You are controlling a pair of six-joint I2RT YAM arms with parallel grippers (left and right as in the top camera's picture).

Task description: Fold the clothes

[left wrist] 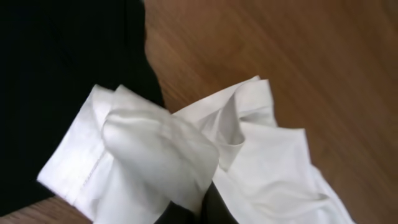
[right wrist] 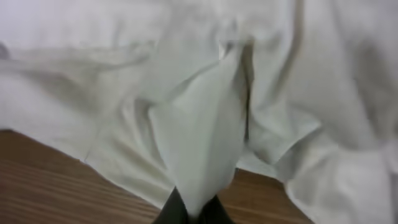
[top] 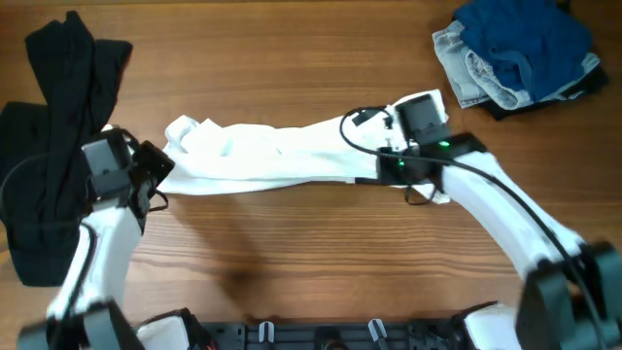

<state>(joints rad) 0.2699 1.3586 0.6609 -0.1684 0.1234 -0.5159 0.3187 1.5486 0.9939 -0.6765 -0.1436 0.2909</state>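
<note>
We clamp the white garment [top: 262, 156] between the fingers of the left gripper [left wrist: 194, 208] and right gripper [right wrist: 193, 210], stretching it straight for folding.

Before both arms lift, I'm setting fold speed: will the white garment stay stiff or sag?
Probably floppy: the white garment creases softly between the left gripper and right gripper. Likely light, as thin fabric bunches at each pinch. Its middle may sag when lifted.

The desk [top: 292, 58] is brown wood, fine-grained, with a soft sheen. The white garment [top: 272, 156] is thin, smooth cloth with a stitched hem. At the left edge the black garment [top: 58, 87] is matt cloth. At the far right corner lie blue cloth [top: 525, 34] and faded denim [top: 462, 53].
</note>
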